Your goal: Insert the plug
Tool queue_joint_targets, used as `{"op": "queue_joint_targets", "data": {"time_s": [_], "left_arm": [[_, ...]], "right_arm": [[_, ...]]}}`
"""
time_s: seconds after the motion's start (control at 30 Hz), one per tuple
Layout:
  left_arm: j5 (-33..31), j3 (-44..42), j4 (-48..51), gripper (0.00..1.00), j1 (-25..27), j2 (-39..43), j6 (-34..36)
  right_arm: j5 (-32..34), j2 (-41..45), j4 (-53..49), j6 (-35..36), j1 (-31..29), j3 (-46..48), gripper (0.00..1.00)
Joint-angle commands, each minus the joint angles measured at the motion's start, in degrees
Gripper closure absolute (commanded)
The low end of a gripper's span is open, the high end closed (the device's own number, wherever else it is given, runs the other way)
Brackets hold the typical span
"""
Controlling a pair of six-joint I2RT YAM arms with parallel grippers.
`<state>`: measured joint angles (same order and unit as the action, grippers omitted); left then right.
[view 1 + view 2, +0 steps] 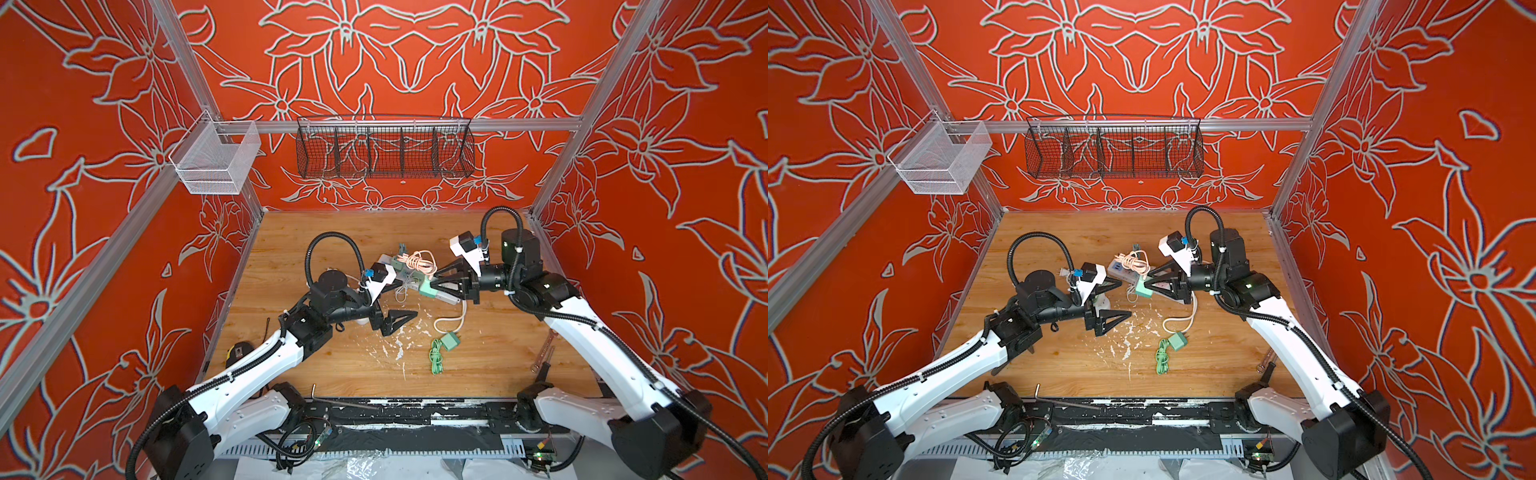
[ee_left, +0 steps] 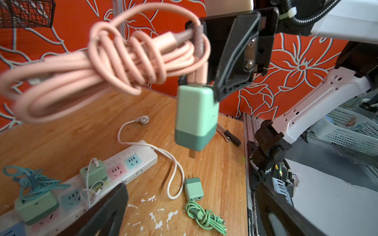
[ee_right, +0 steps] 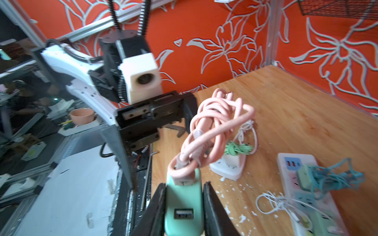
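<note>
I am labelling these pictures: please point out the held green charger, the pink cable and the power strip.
green charger (image 2: pixel 196 116): left wrist view, its pale body.
pink cable (image 2: pixel 81 75): left wrist view, middle of the coil.
power strip (image 2: pixel 133 161): left wrist view, its empty blue socket.

Both top views looked down from high above the front edge of the tabletop (image 1: pixel 291 257), facing the back wall (image 1: pixel 384 62), far enough off to take in both arms; they shared almost the whole scene. The left wrist camera looked from close by across the tabletop at the right end effector (image 2: pixel 214 90) and its green charger (image 2: pixel 196 116). The right wrist camera looked along its own fingers (image 3: pixel 212 204), very near that charger, toward the left arm (image 3: pixel 67 61). Both wrist views shared the pink cable bundle (image 2: pixel 92 67) and the power strip (image 2: pixel 131 163).
</note>
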<state>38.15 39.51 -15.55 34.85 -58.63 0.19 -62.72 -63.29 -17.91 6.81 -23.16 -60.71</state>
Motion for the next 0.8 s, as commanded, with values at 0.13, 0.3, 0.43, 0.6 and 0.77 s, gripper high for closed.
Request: {"op": "queue_joint_targets", "data": {"time_s": [0.13,0.3,0.43,0.6,0.77], "left_arm": [[13.37,2.58,-4.85,0.05,-0.22,-0.54,-0.01],[18.60,5.64,-0.78,0.28,-0.22,-2.02,0.66],[19.65,5.91,-1.33,0.52,-0.14,-2.19,-0.19],[20.93,6.41,-0.56,0.54,-0.13,-2.79,-0.45],[23.18,7.46,2.46,0.58,-0.13,-3.42,0.43]], "right_arm": [[-5.67,3.59,-0.39,-0.42,-4.79,1.24,0.87],[-3.56,4.33,0.82,-0.38,-7.46,1.41,0.87],[-1.82,4.66,1.08,-0.24,-8.81,1.38,0.87],[0.56,5.34,2.40,-0.79,-10.30,1.38,0.88],[2.42,6.25,3.37,-1.00,-11.25,0.97,0.88]]}}
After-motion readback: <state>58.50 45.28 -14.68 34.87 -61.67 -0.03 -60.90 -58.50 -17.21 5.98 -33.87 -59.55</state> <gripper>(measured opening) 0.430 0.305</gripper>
